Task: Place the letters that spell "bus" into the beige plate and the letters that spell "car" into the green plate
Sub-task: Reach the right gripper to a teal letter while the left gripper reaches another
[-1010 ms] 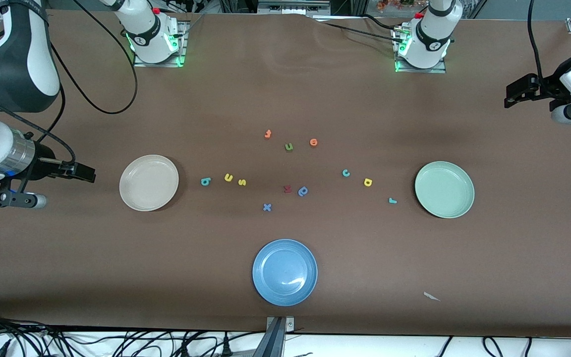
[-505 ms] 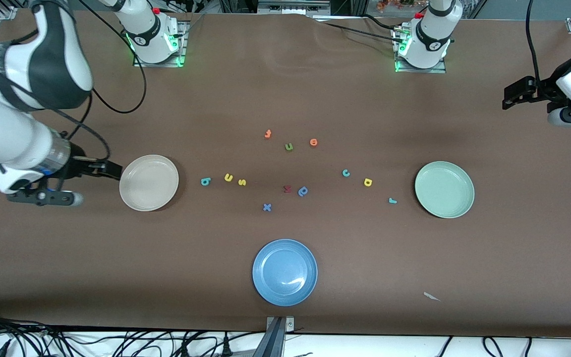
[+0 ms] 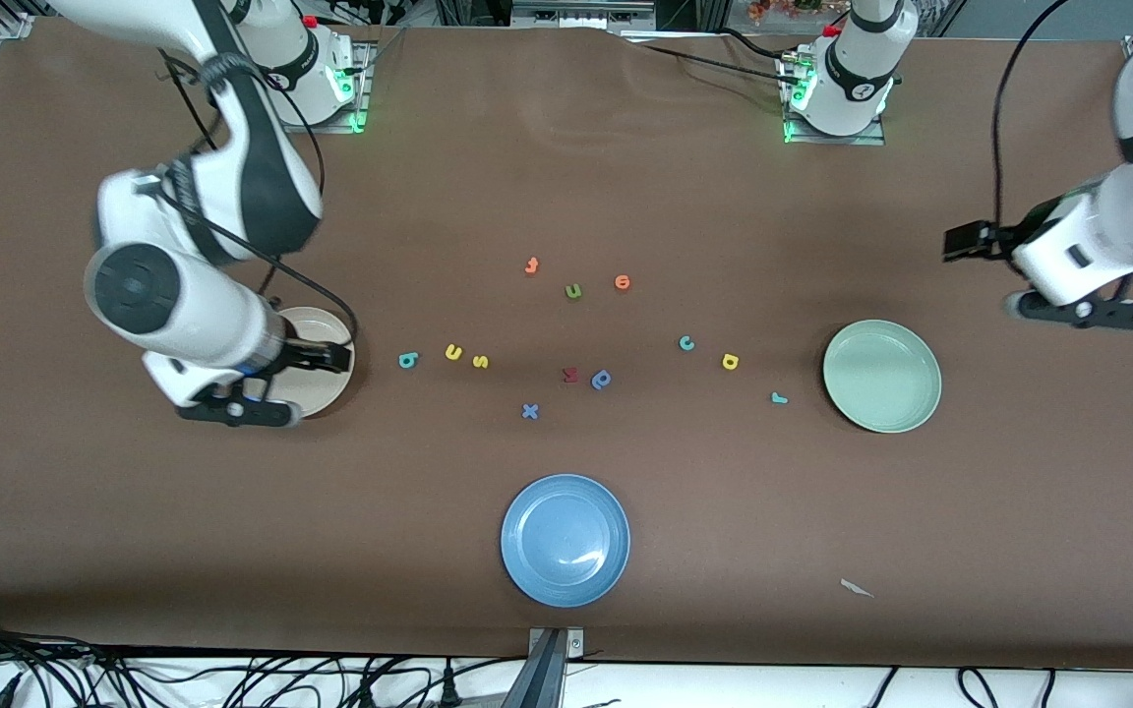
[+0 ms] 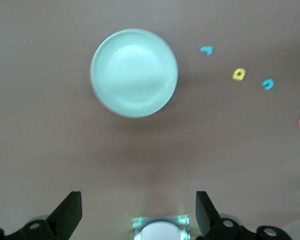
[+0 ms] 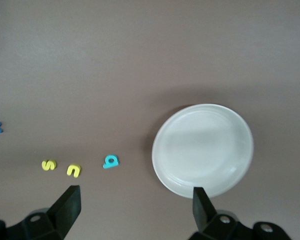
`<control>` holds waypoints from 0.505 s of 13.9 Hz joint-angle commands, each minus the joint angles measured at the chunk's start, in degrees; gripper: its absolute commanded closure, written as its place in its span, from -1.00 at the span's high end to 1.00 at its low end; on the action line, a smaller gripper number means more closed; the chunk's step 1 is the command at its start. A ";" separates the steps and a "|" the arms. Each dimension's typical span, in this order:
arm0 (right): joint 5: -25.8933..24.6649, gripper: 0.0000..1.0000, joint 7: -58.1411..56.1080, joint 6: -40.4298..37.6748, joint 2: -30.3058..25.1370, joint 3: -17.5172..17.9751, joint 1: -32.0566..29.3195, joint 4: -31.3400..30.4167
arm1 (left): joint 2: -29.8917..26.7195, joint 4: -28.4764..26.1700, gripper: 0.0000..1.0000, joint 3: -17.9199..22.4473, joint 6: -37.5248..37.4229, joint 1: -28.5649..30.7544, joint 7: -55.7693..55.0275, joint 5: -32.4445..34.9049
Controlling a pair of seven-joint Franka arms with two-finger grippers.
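Teal b point(image 3: 408, 360), yellow u point(image 3: 453, 352) and s point(image 3: 480, 362) lie mid-table beside the beige plate point(image 3: 326, 391); c point(image 3: 686, 343), a point(image 3: 730, 362), r point(image 3: 778, 398) near the green plate point(image 3: 881, 375). Right gripper point(image 3: 338, 356) over the beige plate, left gripper point(image 3: 960, 242) over the table's end, both wide open, empty.

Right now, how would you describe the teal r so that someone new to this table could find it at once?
Start at the green plate toward the left arm's end of the table. Beside its rim, on the side facing the middle of the table, lies the teal r. It is the letter closest to that plate, nearer to the front camera than the yellow a and the teal c.
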 commanded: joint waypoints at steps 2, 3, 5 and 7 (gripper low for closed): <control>0.88 0.97 2.02 6.86 0.13 0.60 1.53 -8.86 | -1.18 -11.47 1.00 -1.45 14.17 -0.41 0.10 -2.13; 0.88 0.97 2.02 8.00 0.04 1.31 1.53 -10.97 | -0.39 -14.11 1.00 -2.33 18.91 -0.41 0.10 -2.13; 0.88 0.97 2.02 12.13 -0.31 2.97 1.53 -15.72 | 3.81 -15.19 1.00 -2.77 24.30 -0.93 0.10 -2.05; 0.88 0.97 2.11 18.00 -0.14 3.51 1.53 -20.11 | 6.90 -15.10 1.00 -2.78 28.25 -2.08 -0.07 -2.13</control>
